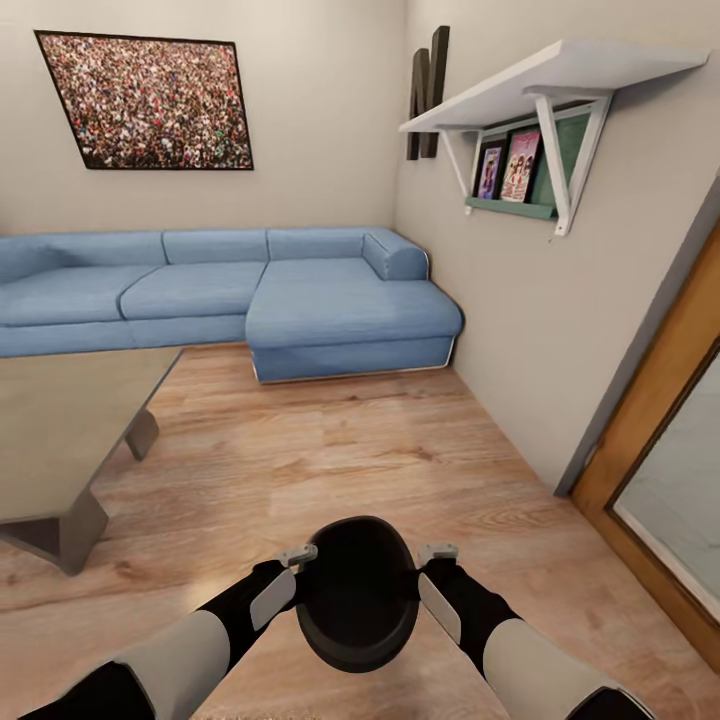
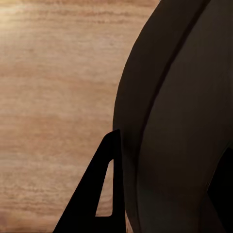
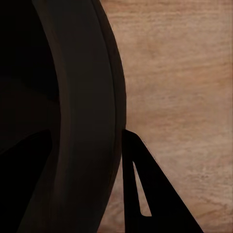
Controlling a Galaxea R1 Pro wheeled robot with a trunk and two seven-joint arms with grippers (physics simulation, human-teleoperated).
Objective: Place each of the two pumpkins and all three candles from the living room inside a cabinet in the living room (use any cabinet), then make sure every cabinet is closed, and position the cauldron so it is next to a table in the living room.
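The black round cauldron (image 1: 357, 590) hangs above the wood floor at the bottom centre of the head view, held between both arms. My left gripper (image 1: 298, 572) is shut on its left wall and my right gripper (image 1: 428, 570) on its right wall. In the left wrist view the cauldron's dark wall (image 2: 174, 97) sits against a dark finger (image 2: 104, 194) on its outside. The right wrist view likewise shows the wall (image 3: 73, 97) with one finger (image 3: 145, 194) outside it. The low grey-beige table (image 1: 60, 420) stands to the left, apart from the cauldron. Pumpkins, candles and cabinet are out of view.
A blue corner sofa (image 1: 300, 300) runs along the back wall beyond the table. A white wall shelf (image 1: 540, 90) with books hangs on the right wall, and a wooden door frame (image 1: 660, 400) is at the right. Bare floor (image 1: 350, 450) lies ahead.
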